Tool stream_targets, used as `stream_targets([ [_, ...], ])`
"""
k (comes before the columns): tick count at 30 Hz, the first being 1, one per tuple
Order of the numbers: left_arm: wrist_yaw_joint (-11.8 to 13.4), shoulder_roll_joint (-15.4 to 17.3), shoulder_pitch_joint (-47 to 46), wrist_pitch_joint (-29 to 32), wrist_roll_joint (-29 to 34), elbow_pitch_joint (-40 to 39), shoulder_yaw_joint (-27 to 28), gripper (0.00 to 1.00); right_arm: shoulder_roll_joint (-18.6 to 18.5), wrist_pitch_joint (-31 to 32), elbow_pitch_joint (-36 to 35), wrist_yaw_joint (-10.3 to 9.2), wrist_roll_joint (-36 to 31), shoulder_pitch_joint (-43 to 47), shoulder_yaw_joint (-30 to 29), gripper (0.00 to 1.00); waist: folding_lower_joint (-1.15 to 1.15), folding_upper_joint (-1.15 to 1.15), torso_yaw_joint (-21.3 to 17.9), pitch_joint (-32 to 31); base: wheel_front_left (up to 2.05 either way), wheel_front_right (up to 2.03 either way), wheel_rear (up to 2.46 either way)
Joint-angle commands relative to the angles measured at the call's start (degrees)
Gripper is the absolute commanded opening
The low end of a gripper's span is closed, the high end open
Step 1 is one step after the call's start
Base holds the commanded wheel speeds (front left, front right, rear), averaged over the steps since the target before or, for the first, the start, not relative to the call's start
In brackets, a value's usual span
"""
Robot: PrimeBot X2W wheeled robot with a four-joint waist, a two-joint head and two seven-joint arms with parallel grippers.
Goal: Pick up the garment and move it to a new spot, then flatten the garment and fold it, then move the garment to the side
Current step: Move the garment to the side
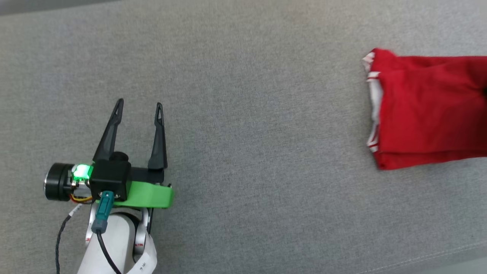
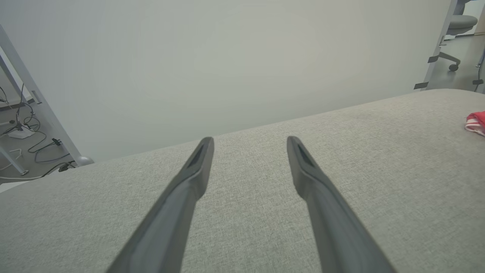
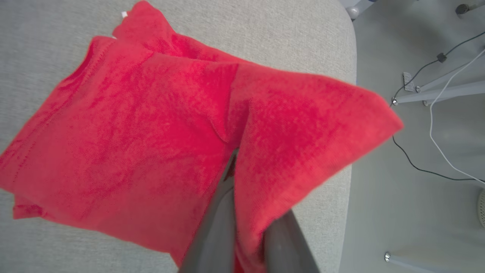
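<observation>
Garment (image 1: 430,110): red, folded into a rough rectangle, lying on the grey fabric surface (image 1: 243,95) at the far right of the head view, cut off by the frame edge. The red-and-white striped trim (image 1: 371,76) shows along its left side. No letters or number are visible on the exposed face.

The right wrist view gives the grip. The right gripper (image 3: 244,212) is clenched on the garment (image 3: 151,144), with cloth pinched between the two dark fingers (image 3: 218,227). One finger lies on top and the other is mostly under the fabric. The flap at the grip is raised off the surface and blurred. The rest of the stack lies flat, close to the rounded end of the surface (image 3: 38,38). Beyond that end are the floor (image 3: 416,189), thin black and white cables (image 3: 435,121) and metal frame legs (image 3: 447,91).

The head view gives the layout. The left gripper (image 1: 140,103) is at lower left, well apart from the garment, with its jaws spread wide and nothing between them. It has a green bracket (image 1: 148,196) and a lit green LED (image 1: 81,171) at the wrist.

The left wrist view confirms this: the left gripper (image 2: 249,139) is released, with only bare grey surface (image 2: 379,151) under and between the fingers. A small piece of the garment (image 2: 476,122) shows at the right edge. Behind it are a pale wall (image 2: 227,57), an office chair (image 2: 456,26) at upper right and floor cables (image 2: 22,129) at left.
</observation>
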Motion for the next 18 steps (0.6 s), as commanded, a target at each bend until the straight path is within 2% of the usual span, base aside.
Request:
stream_targets([
  [1,-0.09,0.66,-1.36,-0.34,0.71,-0.62,0.28,1.0,-0.76,-0.57,1.94,-0.04,-1.21,-2.1,0.05,0.0,0.0,0.0,-0.26,5.1,0.0,0.0,0.0],
  [8,0.53,1.48,-3.19,-0.34,0.91,-2.99,0.43,1.0,-1.38,-3.12,14.89,-0.04,-2.49,-8.86,-2.61,0.0,0.0,0.0,1.05,9.21,0.0,0.0,0.0],
  [15,1.16,1.87,-4.02,-0.34,0.86,-4.27,0.34,1.0,0.65,-6.11,24.86,-0.04,-3.09,-13.62,-6.52,0.0,0.0,0.0,2.23,10.93,0.0,0.0,0.0],
  [16,1.28,1.85,-4.01,-0.34,0.82,-4.35,0.29,1.0,1.09,-6.68,25.95,-0.04,-3.32,-14.02,-6.92,0.08,0.0,0.0,2.34,10.84,0.0,0.0,0.0],
  [17,1.38,1.82,-3.96,-0.34,0.77,-4.33,0.24,1.0,1.56,-7.26,26.97,-0.04,-3.5,-14.3,-7.42,0.51,0.0,0.0,2.42,10.6,0.0,0.0,0.0],
  [18,1.5,1.76,-3.84,-0.34,0.68,-4.24,0.18,1.0,2.14,-7.92,28.05,-0.04,-3.84,-14.5,-7.84,1.0,0.0,0.0,2.52,10.2,0.0,0.0,0.0],
])
